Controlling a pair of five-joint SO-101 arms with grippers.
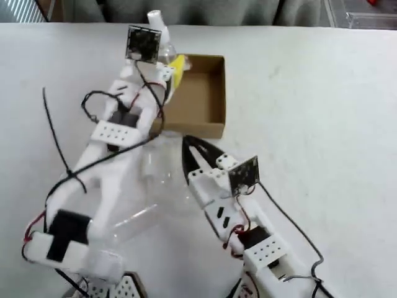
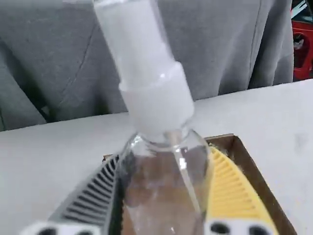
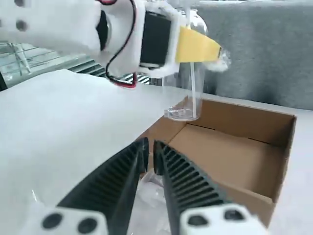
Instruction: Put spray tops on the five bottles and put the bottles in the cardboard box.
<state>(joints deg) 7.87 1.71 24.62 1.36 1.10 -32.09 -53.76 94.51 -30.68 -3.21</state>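
Note:
My left gripper (image 1: 166,65) is shut on a clear bottle (image 1: 169,54) with a white spray top (image 1: 155,18) on it. It holds the bottle upright over the far left corner of the cardboard box (image 1: 200,93). In the left wrist view, grey and yellow fingers (image 2: 230,191) clamp the bottle (image 2: 166,186) below its spray top (image 2: 146,73). The right wrist view shows the bottle's base (image 3: 188,105) hanging just above the box (image 3: 230,156). My right gripper (image 1: 188,146) (image 3: 150,146) is shut and empty, low at the box's near wall.
Clear bottles (image 1: 155,171) lie on the white table between the two arms, and another (image 1: 130,220) lies nearer the left arm's base. Clear plastic (image 3: 146,188) sits under my right fingers. A grey cloth (image 2: 234,44) hangs behind the table's far edge.

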